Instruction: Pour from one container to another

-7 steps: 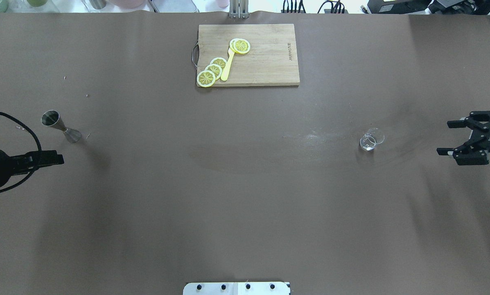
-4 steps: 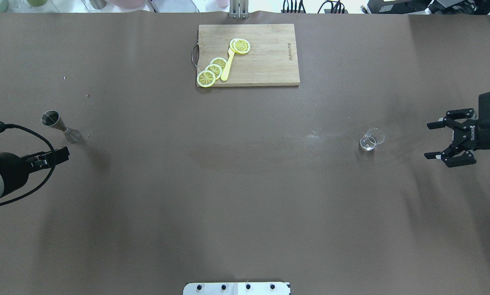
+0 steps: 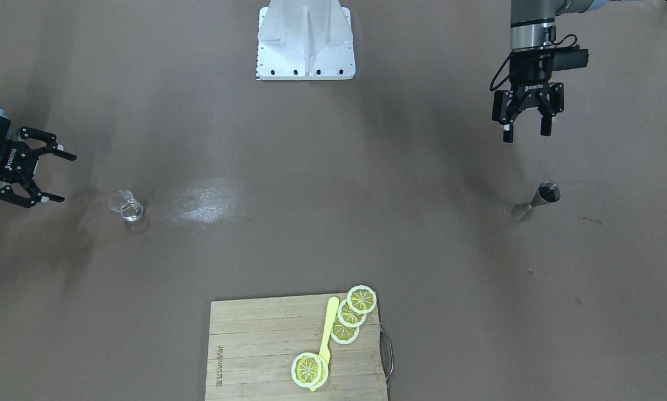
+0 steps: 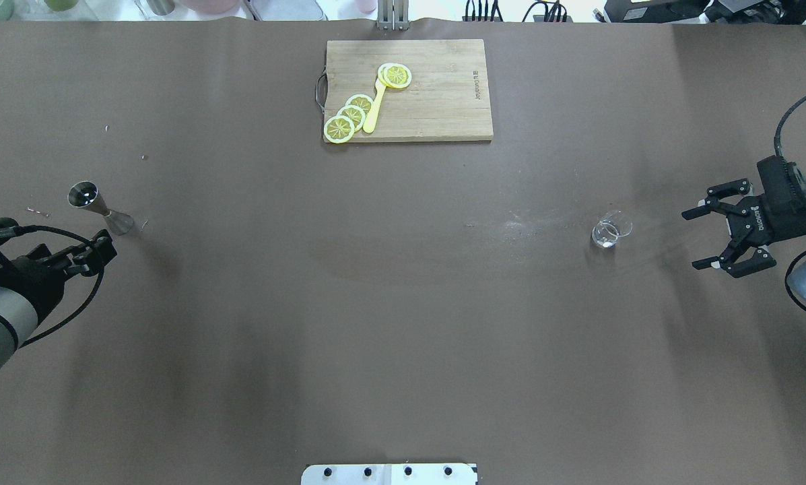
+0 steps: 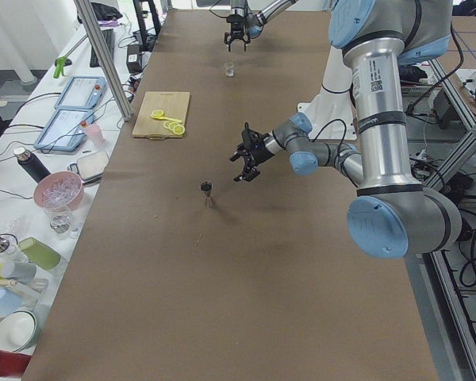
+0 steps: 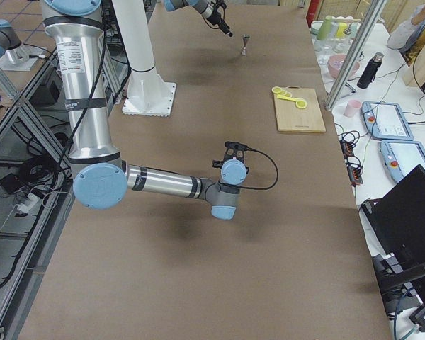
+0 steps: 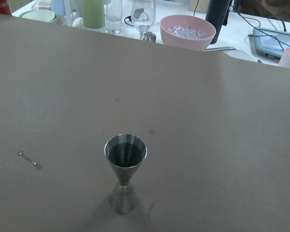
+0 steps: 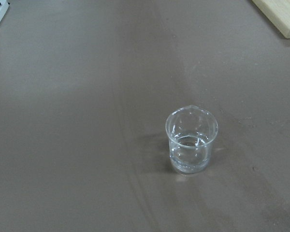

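- Glass cup (image 8: pixel 191 140): clear, colourless glass, glossy and smooth.
- Jigger (image 7: pixel 125 171): grey metal; we note a satin outside and a reflective inside to the upper cone.
- Table cover (image 4: pixel 403 323): brown sheet, matt and smooth; we log one pale scuffed patch.
- Cutting board (image 4: pixel 436 101): pale wood in glued strips, matt; wire handle of bare metal.
- Lemon slices (image 4: pixel 339 128): yellow, plastic-looking, slight sheen.
- Left gripper (image 3: pixel 525 136), right gripper (image 4: pixel 691 240): matt black.
- Left arm (image 5: pixel 378 119): smooth silver metal tube, glossy blue-grey joint caps.
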`<action>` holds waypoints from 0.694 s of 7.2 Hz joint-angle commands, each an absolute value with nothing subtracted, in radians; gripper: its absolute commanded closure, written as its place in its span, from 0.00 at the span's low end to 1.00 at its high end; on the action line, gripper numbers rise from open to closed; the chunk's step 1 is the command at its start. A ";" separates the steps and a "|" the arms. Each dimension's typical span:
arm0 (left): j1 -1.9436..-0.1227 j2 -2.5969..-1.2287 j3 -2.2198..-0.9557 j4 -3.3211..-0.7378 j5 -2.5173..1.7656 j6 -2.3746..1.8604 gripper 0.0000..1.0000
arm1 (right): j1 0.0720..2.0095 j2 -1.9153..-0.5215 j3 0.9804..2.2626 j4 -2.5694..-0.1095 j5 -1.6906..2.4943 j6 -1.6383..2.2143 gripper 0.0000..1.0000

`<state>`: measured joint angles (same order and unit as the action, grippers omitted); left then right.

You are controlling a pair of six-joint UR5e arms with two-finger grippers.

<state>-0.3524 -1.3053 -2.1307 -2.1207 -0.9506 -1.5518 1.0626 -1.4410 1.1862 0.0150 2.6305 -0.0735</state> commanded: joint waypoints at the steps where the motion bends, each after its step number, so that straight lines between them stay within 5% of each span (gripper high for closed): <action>1: -0.345 -1.345 -2.054 -2.134 -0.908 -1.590 0.02 | 1.087 -1.425 1.160 0.012 2.642 -0.078 0.00; 5: -0.301 -1.367 -1.982 -2.135 -0.658 -1.698 0.02 | 1.094 -1.425 1.151 0.018 2.643 -0.075 0.00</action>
